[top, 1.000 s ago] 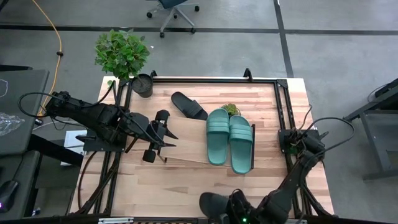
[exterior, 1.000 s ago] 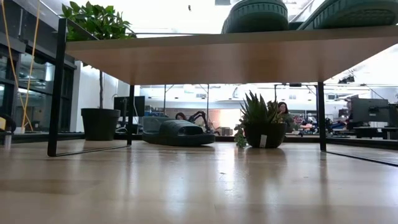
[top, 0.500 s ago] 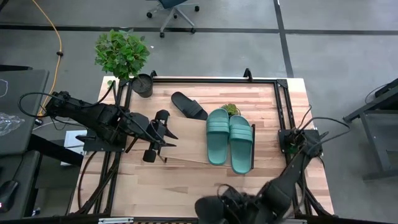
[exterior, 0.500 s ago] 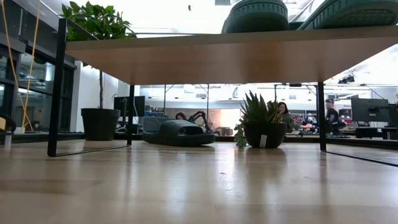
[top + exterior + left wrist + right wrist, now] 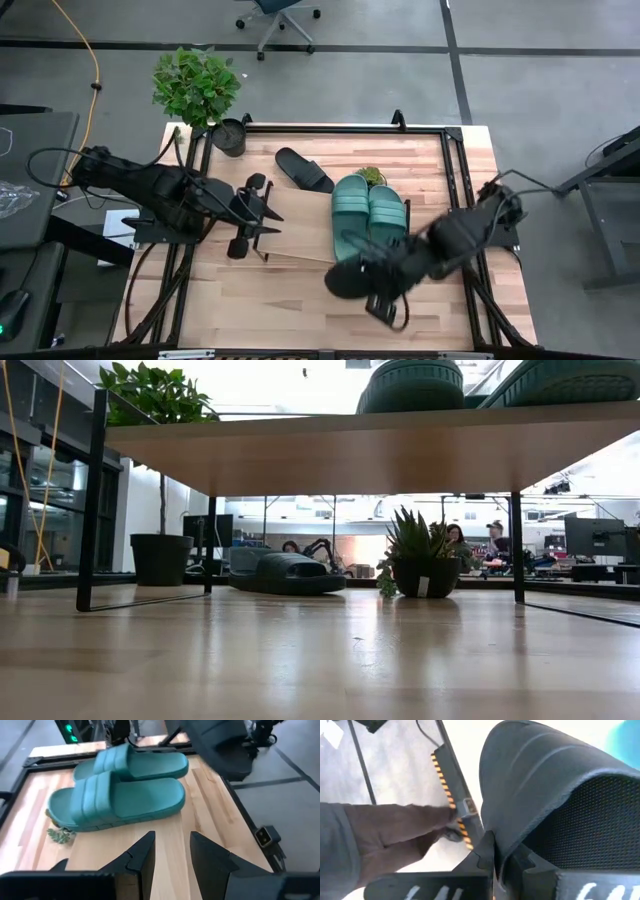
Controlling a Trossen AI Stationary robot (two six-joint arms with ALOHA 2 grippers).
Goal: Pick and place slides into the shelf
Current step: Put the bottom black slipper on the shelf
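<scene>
Two teal slides (image 5: 368,222) lie side by side on the shelf's light plank top (image 5: 300,238); they also show in the left wrist view (image 5: 125,797). One black slide (image 5: 303,168) lies on the table beyond the shelf, sole down, and shows in the low view (image 5: 285,573). My right gripper (image 5: 375,280) is shut on the other black slide (image 5: 348,278), above the table just near of the teal slides' near ends. My left gripper (image 5: 172,855) is open and empty over the shelf's left part (image 5: 262,212). My right gripper pinches the black slide between its two fingers (image 5: 487,851) at the edge by the wide strap (image 5: 502,840). Which layer it has I cannot tell, since the slide fills the view. The arm comes from the table's right side. The slide is lifted clear of the table.
A small succulent (image 5: 370,176) stands on the table by the teal slides' far ends. A large potted plant (image 5: 229,137) stands at the far left corner. A black metal frame (image 5: 455,180) runs along the table's edges. Bare wood lies near of the shelf (image 5: 280,300).
My right gripper has carried the black slide from the table's near edge up and toward the far edge, to just near of the teal slides on the shelf. The slide is lifted clear. My left gripper has kept still.
</scene>
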